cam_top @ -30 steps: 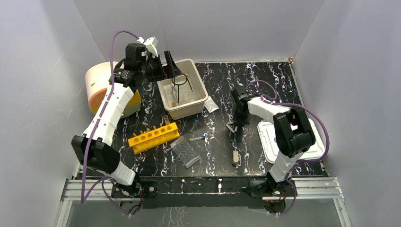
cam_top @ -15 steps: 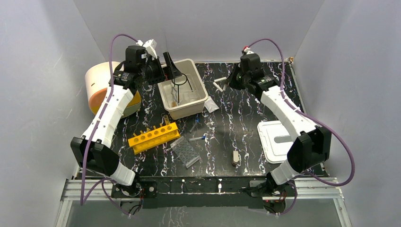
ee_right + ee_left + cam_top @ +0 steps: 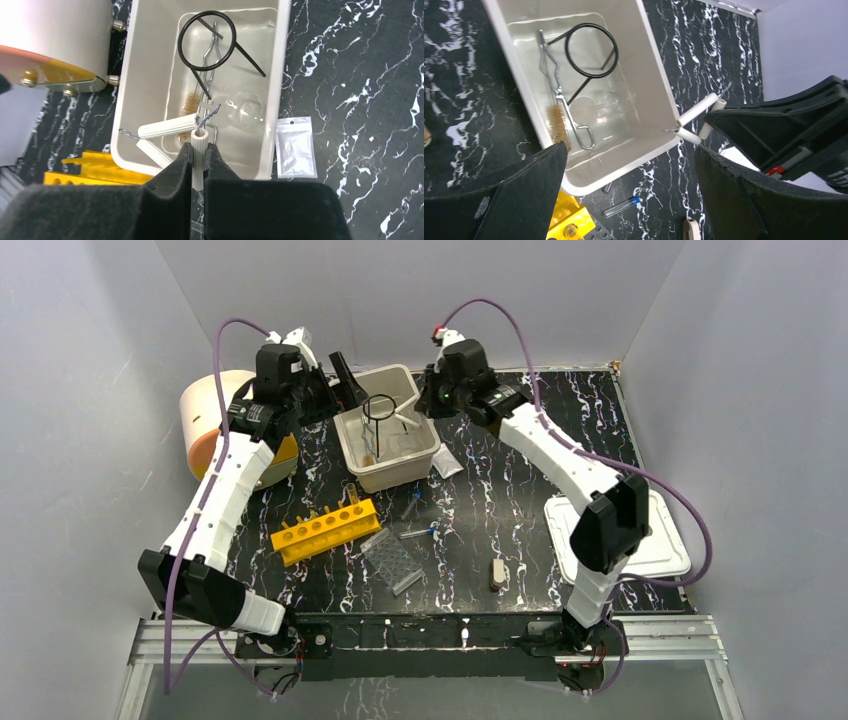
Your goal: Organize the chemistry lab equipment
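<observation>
The right gripper (image 3: 199, 150) is clenched on 1 leg of the pale triangle (image 3: 167, 127), hanging over the tub's (image 3: 131, 100) right rim. It looks light, stiff and brittle; grip mid-tube. The left gripper (image 3: 631, 155) gapes empty.

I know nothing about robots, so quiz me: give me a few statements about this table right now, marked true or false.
1. The right gripper is shut on the pale triangle. True.
2. The left gripper holds the black wire ring-stand. False: it is open and empty, and the ring-stand lies inside the tub.
3. The small clear bag lies inside the tub. False: it lies on the table beside the tub.
4. The yellow rack sits on the table, outside the tub. True.
5. The white lid covers the tub. False: the tub is open, and the lid lies apart on the table.
</observation>
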Tool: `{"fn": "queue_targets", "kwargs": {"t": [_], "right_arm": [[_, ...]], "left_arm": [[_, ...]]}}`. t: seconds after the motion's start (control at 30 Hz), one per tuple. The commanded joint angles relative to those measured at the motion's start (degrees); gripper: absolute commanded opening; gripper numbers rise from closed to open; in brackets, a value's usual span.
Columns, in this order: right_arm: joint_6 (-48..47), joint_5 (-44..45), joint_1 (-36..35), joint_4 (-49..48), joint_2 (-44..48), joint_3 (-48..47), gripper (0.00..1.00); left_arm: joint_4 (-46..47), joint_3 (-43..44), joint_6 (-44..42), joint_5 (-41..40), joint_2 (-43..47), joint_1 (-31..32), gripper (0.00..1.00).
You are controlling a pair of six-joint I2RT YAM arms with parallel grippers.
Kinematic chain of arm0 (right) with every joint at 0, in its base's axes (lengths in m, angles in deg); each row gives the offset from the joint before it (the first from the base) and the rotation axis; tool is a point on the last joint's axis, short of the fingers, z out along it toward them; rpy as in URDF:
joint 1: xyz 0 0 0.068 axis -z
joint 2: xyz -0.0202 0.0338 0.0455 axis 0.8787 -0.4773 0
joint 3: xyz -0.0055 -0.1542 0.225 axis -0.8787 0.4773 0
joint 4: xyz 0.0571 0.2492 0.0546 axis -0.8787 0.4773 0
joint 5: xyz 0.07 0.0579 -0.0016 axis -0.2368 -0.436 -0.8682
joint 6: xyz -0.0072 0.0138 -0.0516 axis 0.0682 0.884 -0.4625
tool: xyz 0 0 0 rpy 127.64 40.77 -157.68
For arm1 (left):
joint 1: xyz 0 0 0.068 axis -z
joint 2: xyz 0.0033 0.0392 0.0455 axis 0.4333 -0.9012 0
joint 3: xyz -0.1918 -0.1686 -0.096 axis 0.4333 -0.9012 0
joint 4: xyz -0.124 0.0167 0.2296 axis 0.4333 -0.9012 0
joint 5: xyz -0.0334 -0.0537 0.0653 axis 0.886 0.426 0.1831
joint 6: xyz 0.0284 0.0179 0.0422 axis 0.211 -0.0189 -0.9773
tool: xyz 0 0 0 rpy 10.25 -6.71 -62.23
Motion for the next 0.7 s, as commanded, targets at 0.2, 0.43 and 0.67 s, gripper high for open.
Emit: {"fn": "queue_targets", "kwargs": {"t": [0.2,0.43,0.67], "right_arm": [[-8.74,10.19,-5.53,7.05,-12.98,-13.94,0.00],[-10.49,10.15,-6.25,10.64,-20.83,-20.01,0.00],[-12.45,9.03,-6.87,13.22,-24.75,-20.80,0.00]], "left_arm": [[-0.61,-4.07,0.90,-13.34,7.17,-0.26,0.96],[0.25,-5.40,0.46,-14.02,6.91,-0.26,0.95],[1.05,-4.40,-1.22,-13.37,4.56,-0.26,0.96]]}}
